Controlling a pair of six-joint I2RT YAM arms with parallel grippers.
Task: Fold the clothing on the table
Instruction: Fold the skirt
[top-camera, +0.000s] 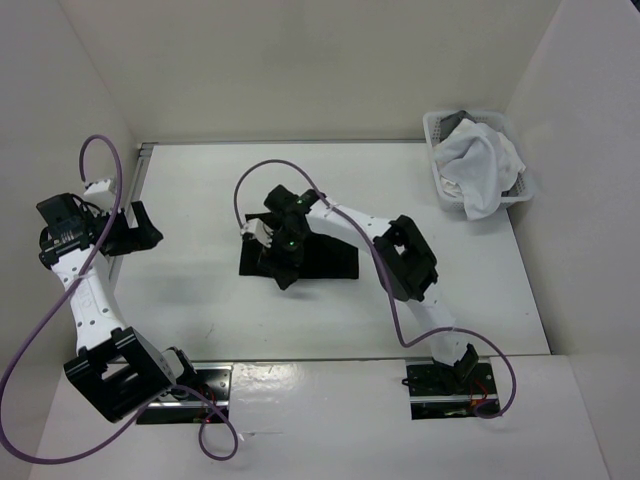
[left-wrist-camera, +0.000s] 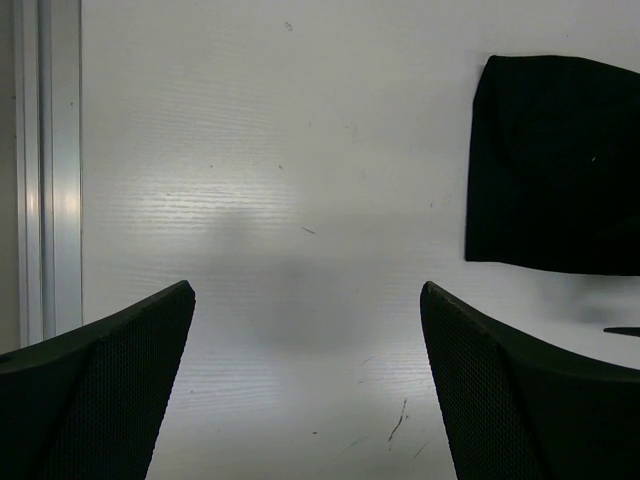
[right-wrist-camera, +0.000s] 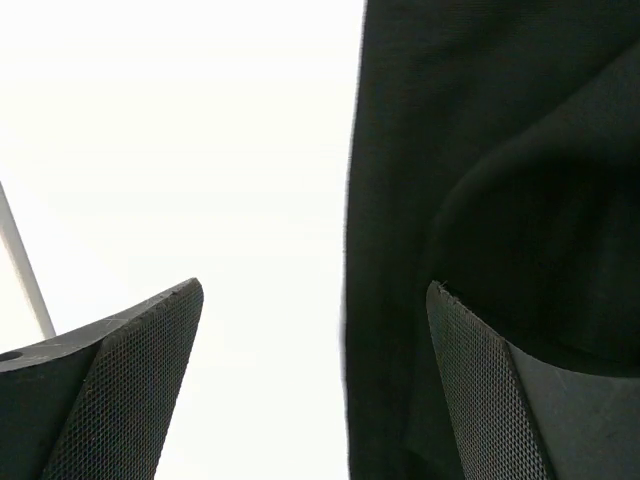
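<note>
Apparently partway: clothing (top-camera: 330, 262) flat on the table (top-camera: 200, 300), looks already folded over, maybe 1 fold left. Right gripper (right-wrist-camera: 312, 300) spread wide over its left edge; left gripper (left-wrist-camera: 305, 295) likewise, empty, well left of it.

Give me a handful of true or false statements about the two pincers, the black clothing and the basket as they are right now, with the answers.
1. The right pincer is open over an edge of the black clothing. True.
2. The left pincer grips the clothing. False: it is open over bare table, with the clothing off to one side.
3. A white cloth bundle sits in the basket. True.
4. The clothing hangs over the table's edge. False: it lies wholly on the table, near the middle.
5. The basket stands at the near left corner. False: it is at the far right corner.
</note>
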